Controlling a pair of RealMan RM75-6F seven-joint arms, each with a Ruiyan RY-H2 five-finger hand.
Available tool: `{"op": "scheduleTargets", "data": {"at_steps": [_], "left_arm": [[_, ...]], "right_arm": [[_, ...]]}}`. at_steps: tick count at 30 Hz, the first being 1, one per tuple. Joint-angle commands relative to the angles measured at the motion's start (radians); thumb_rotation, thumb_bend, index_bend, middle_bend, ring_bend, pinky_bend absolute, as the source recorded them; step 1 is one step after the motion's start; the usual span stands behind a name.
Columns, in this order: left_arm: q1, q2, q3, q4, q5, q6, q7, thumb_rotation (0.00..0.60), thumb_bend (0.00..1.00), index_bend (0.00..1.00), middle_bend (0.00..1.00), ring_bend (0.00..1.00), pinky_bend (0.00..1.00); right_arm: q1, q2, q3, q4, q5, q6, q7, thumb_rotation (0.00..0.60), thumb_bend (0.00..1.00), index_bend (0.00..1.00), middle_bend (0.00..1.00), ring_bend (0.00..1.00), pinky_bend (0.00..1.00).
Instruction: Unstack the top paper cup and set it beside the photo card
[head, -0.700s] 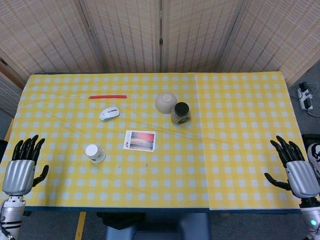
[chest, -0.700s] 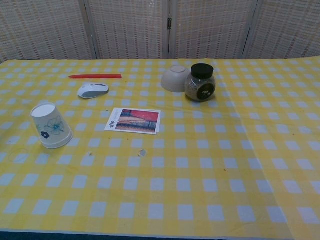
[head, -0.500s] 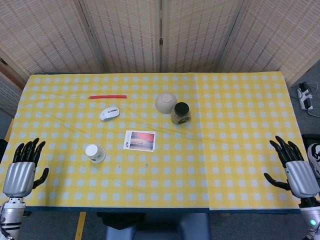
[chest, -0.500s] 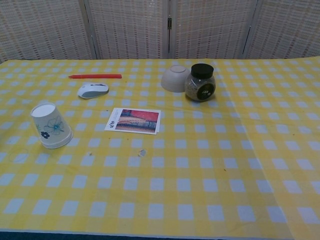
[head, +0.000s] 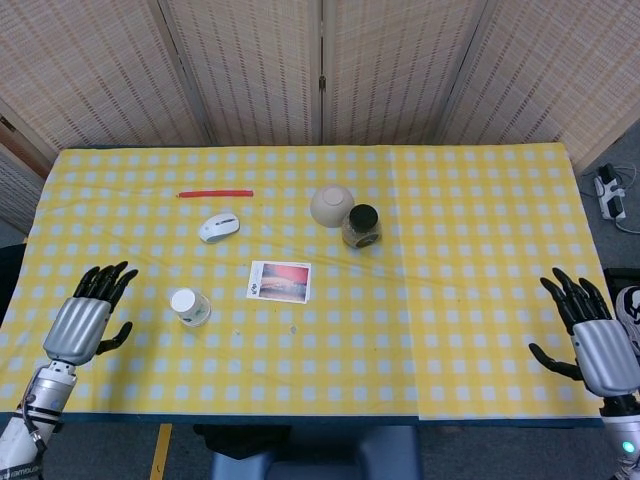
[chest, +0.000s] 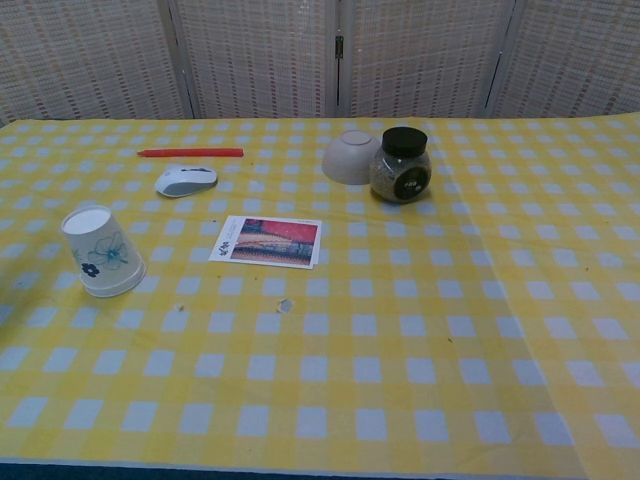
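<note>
Nearer paper cup (head: 190, 306), left robot hand (head: 84, 324) (empty).

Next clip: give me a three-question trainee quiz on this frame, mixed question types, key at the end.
1. True or false: the left hand is holding the paper cup.
2. Which lies nearest the photo card: A) red pen B) paper cup C) right hand?
3. Fill in: the lidded jar stands next to the upturned ____.

Key: 1 false; 2 B; 3 bowl.
</note>
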Motion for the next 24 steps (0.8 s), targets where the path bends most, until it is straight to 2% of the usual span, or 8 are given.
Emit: {"op": "scheduleTargets", "data": {"at_steps": [1, 12, 19, 24], "left_arm": [[-0.098, 0.029, -0.018, 0.014, -0.010, -0.148, -0.053, 0.600, 0.43, 0.12, 0.05, 0.05, 0.02], [-0.227, -0.024, -0.020, 0.083, -0.086, -0.354, -0.015, 0.600, 0.44, 0.11, 0.05, 0.02, 0.00], [-0.277, -0.052, -0.008, 0.110, -0.139, -0.437, 0.014, 0.600, 0.44, 0.11, 0.04, 0.02, 0.00], [-0.293, -0.060, -0.008, 0.111, -0.174, -0.459, 0.012, 0.600, 0.44, 0.15, 0.04, 0.02, 0.00]], "right_arm": [[0.000, -0.003, -0.004, -0.005, -0.003, -0.003, -0.005, 0.600, 0.28, 0.00, 0.00, 0.10, 0.00], [-0.005, -0.011, -0.011, -0.010, 0.005, -0.011, -0.017, 0.600, 0.28, 0.00, 0.00, 0.09, 0.00], [-0.001, -0.012, -0.011, -0.011, 0.009, -0.020, -0.019, 0.600, 0.28, 0.00, 0.00, 0.09, 0.00], [0.000, -0.013, -0.010, -0.007, 0.013, -0.024, -0.015, 0.600, 0.28, 0.00, 0.00, 0.09, 0.00]]}}
